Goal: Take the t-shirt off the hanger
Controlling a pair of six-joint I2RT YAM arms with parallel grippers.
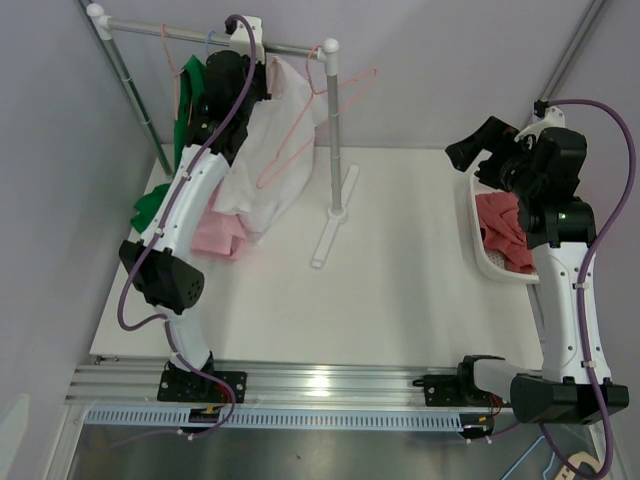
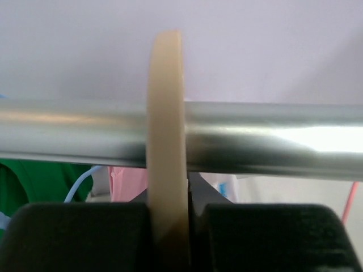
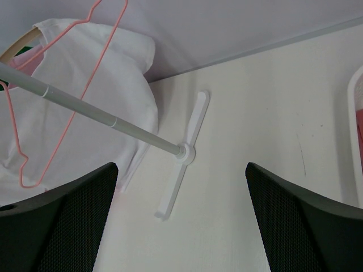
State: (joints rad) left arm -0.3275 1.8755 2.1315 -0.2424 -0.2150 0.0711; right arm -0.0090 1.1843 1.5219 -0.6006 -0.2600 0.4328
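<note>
1. The left arm stretched up and forward from its base to the clothes rail (image 2: 272, 139), with its wrist at rail height.
2. The left gripper (image 2: 170, 229) was nearly closed, its two black fingers (image 2: 74, 235) pressed against either side of the beige hanger hook (image 2: 165, 113), which curved over the rail.
3. The white t-shirt (image 1: 262, 170) hung from that hanger on the rail, draping down to the table (image 1: 400, 290) beside a pink garment (image 1: 220, 235).
4. An empty pink wire hanger (image 3: 68, 85) hung in front of the t-shirt.
5. The right arm stood bent upright at the table's right side, above a white basket (image 1: 478, 215) containing a red garment (image 1: 505, 225).
6. The right gripper (image 3: 180, 187) was spread wide and held nothing, its camera facing the rack's foot (image 3: 184, 153).
</note>
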